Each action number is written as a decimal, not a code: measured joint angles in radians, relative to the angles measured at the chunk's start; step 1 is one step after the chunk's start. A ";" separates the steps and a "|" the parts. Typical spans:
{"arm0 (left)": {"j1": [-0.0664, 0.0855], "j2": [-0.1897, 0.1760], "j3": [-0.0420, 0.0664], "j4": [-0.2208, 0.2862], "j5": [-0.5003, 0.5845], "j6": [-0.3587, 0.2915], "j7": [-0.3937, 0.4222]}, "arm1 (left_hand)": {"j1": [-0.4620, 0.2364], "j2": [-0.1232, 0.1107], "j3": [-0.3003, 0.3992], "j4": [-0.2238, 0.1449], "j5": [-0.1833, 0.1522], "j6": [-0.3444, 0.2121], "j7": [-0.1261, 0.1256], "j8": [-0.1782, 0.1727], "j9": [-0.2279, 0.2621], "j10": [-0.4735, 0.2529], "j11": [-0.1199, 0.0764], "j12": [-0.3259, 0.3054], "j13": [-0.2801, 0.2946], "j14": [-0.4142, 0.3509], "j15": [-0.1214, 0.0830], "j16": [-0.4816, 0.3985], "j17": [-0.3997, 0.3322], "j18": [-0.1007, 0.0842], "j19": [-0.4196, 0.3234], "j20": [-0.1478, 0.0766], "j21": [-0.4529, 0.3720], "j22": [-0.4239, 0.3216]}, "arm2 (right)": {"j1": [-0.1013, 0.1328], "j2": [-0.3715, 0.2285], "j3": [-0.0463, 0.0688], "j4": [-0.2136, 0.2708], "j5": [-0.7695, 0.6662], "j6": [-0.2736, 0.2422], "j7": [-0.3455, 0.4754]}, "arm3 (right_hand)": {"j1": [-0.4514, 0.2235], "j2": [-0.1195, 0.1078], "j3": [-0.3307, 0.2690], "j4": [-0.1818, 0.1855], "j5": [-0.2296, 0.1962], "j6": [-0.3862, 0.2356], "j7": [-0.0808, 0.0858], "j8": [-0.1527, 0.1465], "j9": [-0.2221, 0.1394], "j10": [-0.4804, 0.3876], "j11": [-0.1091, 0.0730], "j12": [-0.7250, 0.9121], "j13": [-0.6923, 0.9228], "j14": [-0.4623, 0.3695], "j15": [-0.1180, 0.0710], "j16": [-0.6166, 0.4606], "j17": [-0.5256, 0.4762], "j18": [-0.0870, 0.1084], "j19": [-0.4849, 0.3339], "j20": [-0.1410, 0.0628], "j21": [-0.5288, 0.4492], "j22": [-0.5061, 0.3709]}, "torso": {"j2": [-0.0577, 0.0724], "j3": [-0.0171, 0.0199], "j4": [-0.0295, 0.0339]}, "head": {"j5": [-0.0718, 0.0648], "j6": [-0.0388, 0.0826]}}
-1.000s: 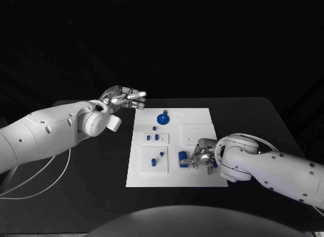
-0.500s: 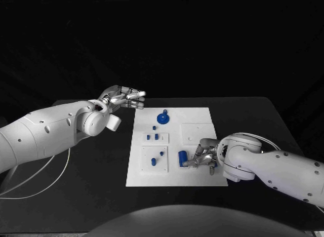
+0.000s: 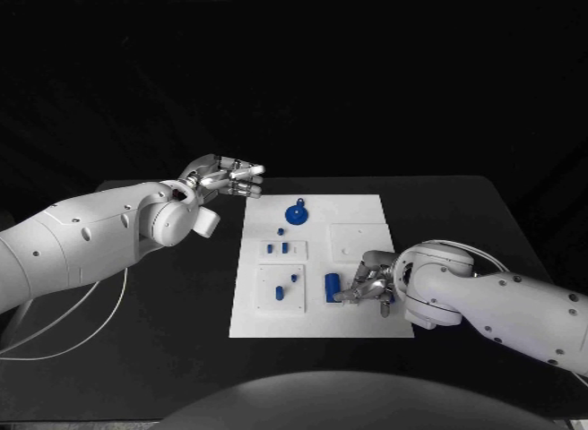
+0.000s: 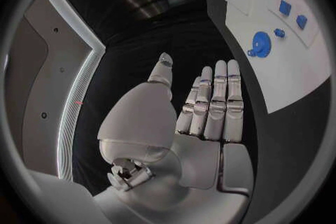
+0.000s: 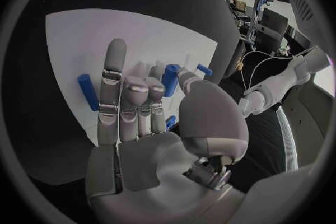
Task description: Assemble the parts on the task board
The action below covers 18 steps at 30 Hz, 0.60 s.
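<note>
Your right hand (image 3: 367, 288) is closed but holds nothing, low over the task board (image 3: 358, 327). Your left hand (image 3: 224, 176) holds nothing, fingers straight, parked just off the board.

Left hand (image 3: 226, 176) raised at the end of a bent left arm (image 3: 74, 242), fingers (image 4: 215, 102) straight and pressed side by side, thumb apart, nothing in the palm. Right hand (image 3: 369, 281) low and palm down on a folded right arm (image 3: 501, 309), fingers (image 5: 133, 103) partly curled, grasp unclear.
</note>
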 measured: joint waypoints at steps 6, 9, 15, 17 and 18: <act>0.000 0.000 0.000 0.000 0.000 0.000 -0.001 | 0.000 0.000 0.000 0.000 0.000 0.000 0.000 0.000 0.000 0.000 0.000 0.000 0.000 0.000 0.000 0.000 0.000 0.000 0.000 0.000 0.004 -0.002 | 0.000 0.004 0.000 -0.006 -0.007 -0.006 0.000 | -0.018 0.002 0.026 0.004 0.000 0.003 -0.001 0.000 0.001 0.000 0.000 0.000 0.001 0.000 0.000 0.000 0.001 0.000 0.000 0.000 0.000 0.000 | 0.000 0.0000 -0.0004 | 0.000 0.000; 0.000 0.000 0.000 0.000 0.000 0.000 -0.002 | 0.000 0.000 0.000 0.000 0.000 0.000 0.000 0.000 0.000 0.000 0.000 0.000 0.000 0.000 0.000 0.000 0.000 0.000 0.000 0.000 0.004 -0.002 | 0.000 0.004 0.000 -0.007 -0.009 -0.009 0.000 | -0.022 -0.002 0.026 0.004 0.000 0.006 0.000 0.000 0.001 0.000 0.000 0.000 0.001 0.000 0.000 0.000 0.001 0.000 0.000 0.000 0.000 0.000 | 0.000 0.0002 -0.0005 | 0.000 0.000; 0.000 0.000 0.000 0.000 0.000 0.000 -0.002 | 0.000 0.000 0.000 0.000 0.000 0.000 0.000 0.000 0.000 0.000 0.000 0.000 0.000 0.000 0.000 0.000 0.000 0.000 0.000 0.000 0.004 -0.002 | 0.000 -0.003 0.003 -0.004 -0.008 -0.009 0.000 | -0.027 -0.007 0.026 0.004 0.000 0.006 -0.001 0.000 0.001 0.000 0.000 0.000 0.002 0.000 0.000 0.000 0.001 0.000 0.000 0.000 0.000 0.000 | 0.000 0.0005 -0.0006 | -0.001 0.000; 0.000 -0.001 0.000 0.000 0.000 0.000 -0.003 | 0.000 0.000 0.000 0.000 0.000 0.000 0.000 0.000 0.000 0.000 0.000 0.000 0.000 0.000 0.000 0.000 0.000 0.000 0.000 0.000 0.004 -0.002 | 0.000 -0.007 0.007 -0.001 -0.006 -0.009 0.000 | -0.027 -0.007 0.024 0.002 0.000 0.006 0.000 0.000 0.002 0.000 0.000 0.000 0.002 0.000 0.000 0.000 0.001 0.000 0.000 0.000 0.000 0.000 | 0.000 0.0005 -0.0007 | -0.001 0.000; 0.000 -0.001 0.000 0.000 0.000 0.000 -0.003 | 0.000 0.000 0.000 0.000 0.000 0.000 0.000 0.000 0.000 0.000 0.000 0.000 0.000 0.000 0.000 0.000 0.000 0.000 0.000 0.000 0.004 -0.002 | 0.000 -0.010 0.010 0.002 -0.005 -0.009 0.000 | -0.027 -0.007 0.023 0.001 0.000 0.006 0.000 0.000 0.002 0.000 0.000 0.000 0.002 0.000 0.000 0.000 0.001 0.000 0.000 0.000 0.000 0.000 | 0.000 0.0004 -0.0009 | -0.001 0.000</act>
